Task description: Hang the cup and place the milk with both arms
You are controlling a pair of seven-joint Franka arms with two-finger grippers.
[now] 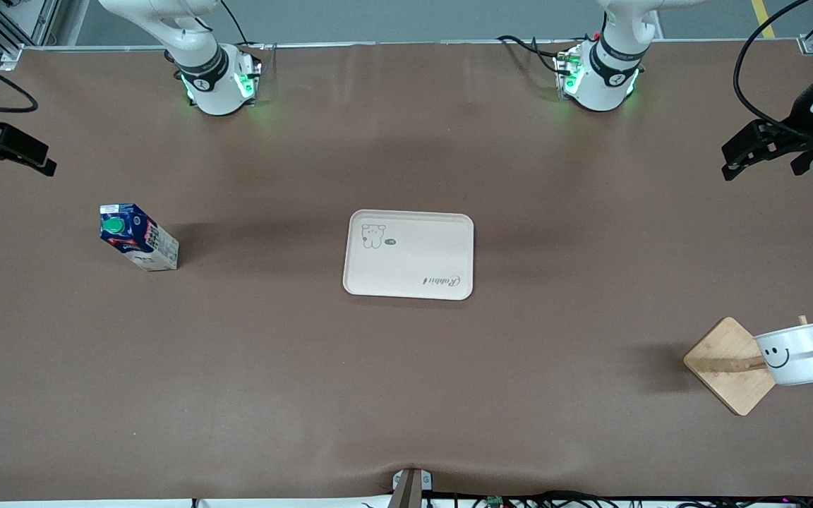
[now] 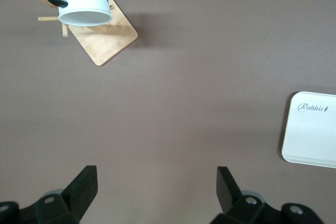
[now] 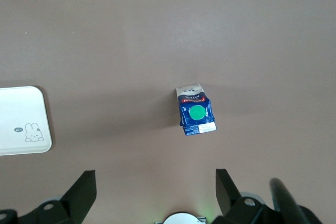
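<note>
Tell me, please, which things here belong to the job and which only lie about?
Belong to the job:
cup, hanging on the wooden rack
milk
tray
left gripper, open
right gripper, open

Only lying about:
cables at the table edge

The desk [image 1: 406,395], which fills the frame, wears a matt brown covering, smooth and faintly creased along its lower edge. At centre, the tray [image 1: 408,255] looks like smooth cream plastic with a dull sheen and printed grey artwork. At middle left of the frame, the milk [image 1: 139,237] is printed paperboard, slightly glossy, with a shiny green plastic cap. At lower right of the frame, the rack [image 1: 730,365] is pale, bare wood with visible grain. On it, the cup [image 1: 795,354] looks glazed, glossy white, its handle glossy black.
</note>
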